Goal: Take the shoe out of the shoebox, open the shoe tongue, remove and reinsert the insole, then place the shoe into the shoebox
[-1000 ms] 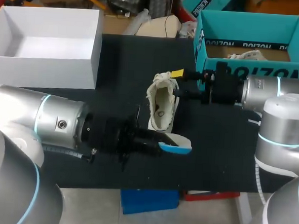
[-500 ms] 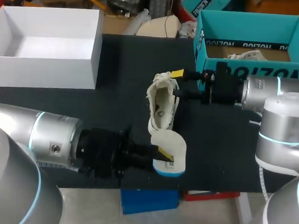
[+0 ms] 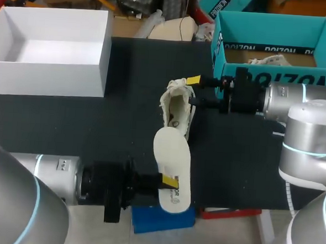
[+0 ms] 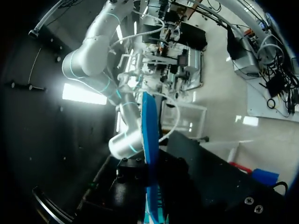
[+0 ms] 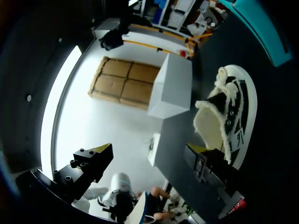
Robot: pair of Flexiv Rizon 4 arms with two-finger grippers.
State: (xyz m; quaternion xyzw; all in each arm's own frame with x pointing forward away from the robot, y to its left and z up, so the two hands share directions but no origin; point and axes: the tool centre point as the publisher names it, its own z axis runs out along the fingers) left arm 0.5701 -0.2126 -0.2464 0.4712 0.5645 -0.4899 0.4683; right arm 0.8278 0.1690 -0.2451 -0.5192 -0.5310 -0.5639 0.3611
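My left gripper (image 3: pixel 168 182) is closed on the thin white foam insole with a blue underside (image 3: pixel 172 156). It pinches the insole near its heel end, and one yellow tip shows on the top face. In my left wrist view the insole (image 4: pixel 150 140) stands edge-on, rising straight out from between the fingers. Its free toe end points at the cream fabric shoe (image 3: pixel 176 113) and reaches that shoe's near end. The shoe lies on the black table top (image 3: pixel 124 125) with its opening facing up.

My right gripper (image 3: pixel 192 92) is on the far side of the shoe, spread wide with nothing between the fingers. One finger (image 5: pixel 205 163) sits against the shoe (image 5: pixel 219 116) at its collar.

I judge the insole to be light and floppy. Held this far back, its toe will probably droop and buckle if pushed, so a grip nearer mid-length would steer it better. The shoe looks soft and light and likely slides unless it is braced.

The soft collar and my right finger crowd the opening that the insole must enter. An open teal cardboard box (image 3: pixel 266 70), probably the shoebox, stands beyond the shoe past my right arm. An open white box (image 3: pixel 49 79) stands well apart on the shoe's other side.
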